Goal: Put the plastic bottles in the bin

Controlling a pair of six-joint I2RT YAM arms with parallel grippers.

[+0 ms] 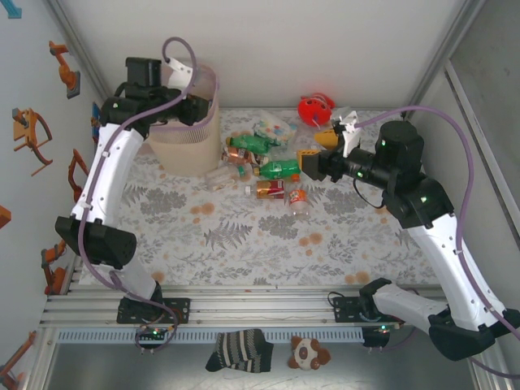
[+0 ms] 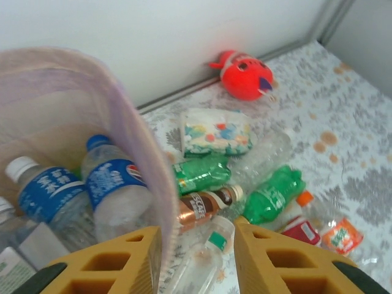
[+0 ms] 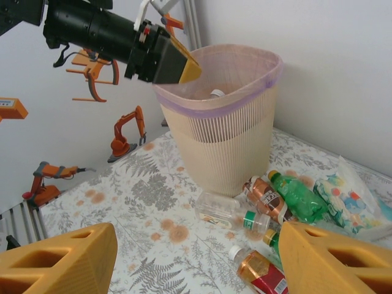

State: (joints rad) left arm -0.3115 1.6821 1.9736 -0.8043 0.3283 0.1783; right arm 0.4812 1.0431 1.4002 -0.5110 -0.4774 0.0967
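Left gripper (image 2: 197, 260) over bin (image 3: 223, 141) rim, fingers apart, empty. Right gripper (image 3: 196, 260) right of bin, jaws wide, holding nothing. Blue-labelled plastic bottles (image 2: 113, 187) inside bin; more heaped on table at bin's right foot. Table cover (image 1: 244, 236) pale, leaf-and-flower print. White walls; orange machine stickers (image 3: 120, 146) left of bin.

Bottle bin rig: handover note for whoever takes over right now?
Left gripper: open, empty, above the bin rim.
Right gripper: open, empty, beside the bottle pile.
Done: at least two blue-label bottles lie in the bin.
To do: green bottles and several others lie on the table beside the bin.
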